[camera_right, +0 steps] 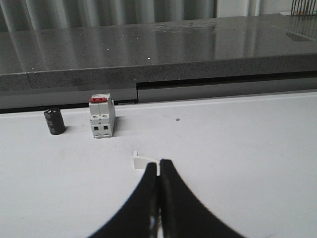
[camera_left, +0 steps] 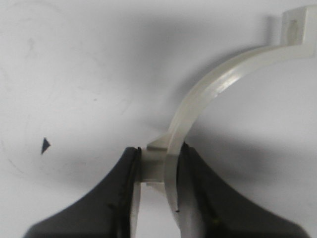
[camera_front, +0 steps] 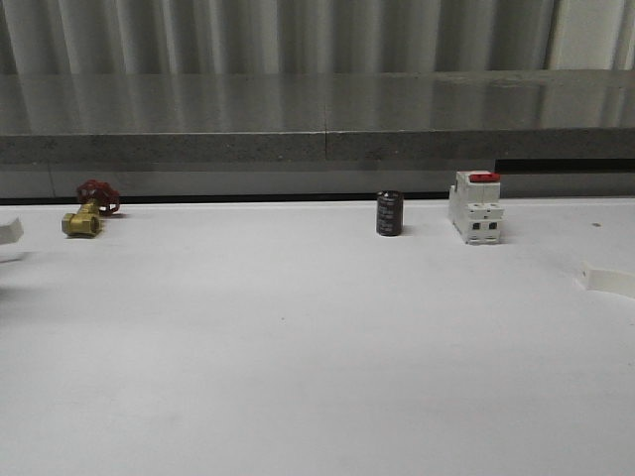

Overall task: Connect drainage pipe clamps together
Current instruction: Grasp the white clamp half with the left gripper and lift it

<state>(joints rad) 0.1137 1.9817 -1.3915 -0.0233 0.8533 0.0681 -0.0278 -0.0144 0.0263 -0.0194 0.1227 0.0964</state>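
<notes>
One white drainage pipe clamp half [camera_left: 208,94] curves away from my left gripper [camera_left: 158,166], which is shut on its flat end tab and band; the far tab [camera_left: 297,25] hangs free above the table. My right gripper [camera_right: 159,169] is shut and empty above the table; the other clamp half [camera_right: 143,162] lies on the table, and a short white piece of it shows past the fingertips. In the front view, a white end of one clamp [camera_front: 8,231] shows at the left edge and an end of the other clamp [camera_front: 607,281] at the right edge, far apart.
On the white table [camera_front: 298,347], along the back, stand a brass valve with a red handle [camera_front: 87,210], a black cylinder [camera_front: 389,213] and a white breaker with a red switch [camera_front: 476,206]. A grey ledge [camera_front: 317,119] runs behind them.
</notes>
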